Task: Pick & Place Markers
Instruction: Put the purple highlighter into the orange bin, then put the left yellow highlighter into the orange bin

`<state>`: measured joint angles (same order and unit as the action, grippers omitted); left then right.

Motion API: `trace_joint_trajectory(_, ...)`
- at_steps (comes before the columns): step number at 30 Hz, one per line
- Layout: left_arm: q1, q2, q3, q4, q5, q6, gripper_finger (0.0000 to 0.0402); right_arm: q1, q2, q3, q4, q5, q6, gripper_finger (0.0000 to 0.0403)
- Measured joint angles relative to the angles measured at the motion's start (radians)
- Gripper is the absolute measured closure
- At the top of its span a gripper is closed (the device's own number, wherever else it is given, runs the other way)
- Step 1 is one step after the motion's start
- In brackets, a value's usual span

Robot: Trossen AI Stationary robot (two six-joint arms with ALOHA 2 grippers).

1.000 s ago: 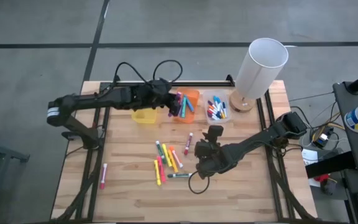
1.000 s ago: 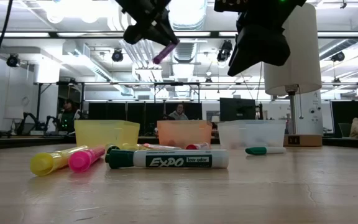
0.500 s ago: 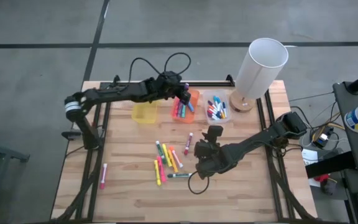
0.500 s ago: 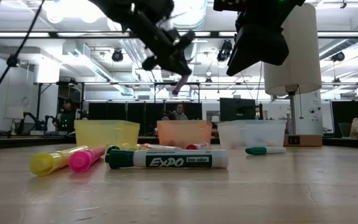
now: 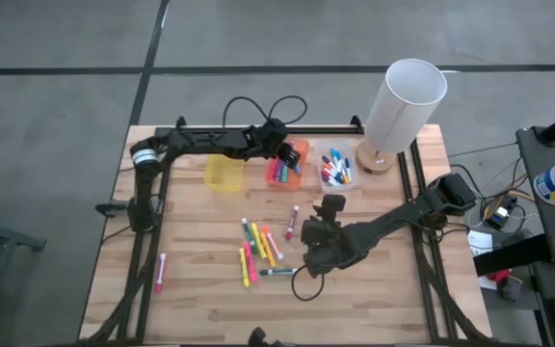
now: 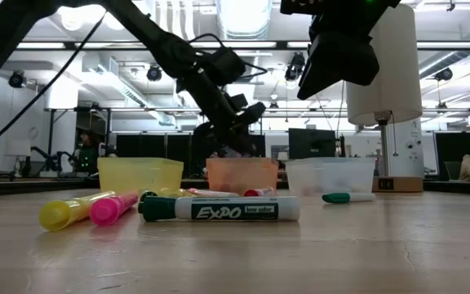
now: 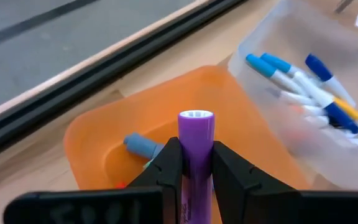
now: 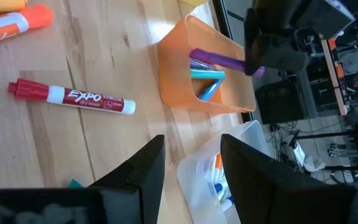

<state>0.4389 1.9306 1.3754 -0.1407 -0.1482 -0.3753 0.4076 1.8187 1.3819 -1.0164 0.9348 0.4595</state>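
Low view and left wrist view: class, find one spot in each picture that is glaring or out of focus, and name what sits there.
Low view: the ceiling lights glare to white, while the Expo marker lying in front is sharp. Left wrist view: the purple marker between the left gripper fingers is sharp, but the clear bin of blue markers beyond it is soft and blurred.

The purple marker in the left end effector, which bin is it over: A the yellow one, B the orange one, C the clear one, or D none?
B: the left end effector grips the purple marker directly above the orange bin.
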Motion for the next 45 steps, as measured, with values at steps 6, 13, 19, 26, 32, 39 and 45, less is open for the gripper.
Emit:
trace_joint_trajectory(6, 0.0, 0.012, 0.0, 0.003, 0.002, -0.001, 0.0344, 0.0, 0.0, 0.0, 0.001, 0.0, 0.0, 0.0252)
trace_joint_trajectory(13, 0.001, 0.012, 0.0, 0.003, 0.02, -0.015, 0.0344, 0.0, 0.0, 0.0, 0.003, 0.0, 0.0, 0.0252)
trace_joint_trajectory(19, 0.009, 0.012, -0.001, 0.002, 0.027, -0.07, 0.0344, 0.0, 0.0, 0.0, 0.004, 0.0, 0.0, 0.0252)
trace_joint_trajectory(26, 0.011, 0.012, -0.002, 0.001, 0.04, -0.081, 0.0303, 0.0, 0.0, 0.0, 0.006, 0.0, 0.0, 0.0252)
trace_joint_trajectory(32, 0.012, 0.012, -0.002, 0.0, 0.045, -0.106, 0.0239, 0.0, 0.0, 0.0, 0.006, 0.0, 0.0, 0.0252)
trace_joint_trajectory(39, 0.012, 0.012, -0.003, -0.001, 0.046, -0.123, 0.0221, 0.0, 0.0, 0.0, 0.006, -0.001, 0.0, 0.0252)
trace_joint_trajectory(45, 0.011, 0.01, -0.001, -0.014, 0.047, -0.124, 0.0221, 0.0, 0.0, 0.0, 0.006, -0.001, 0.0, 0.0252)
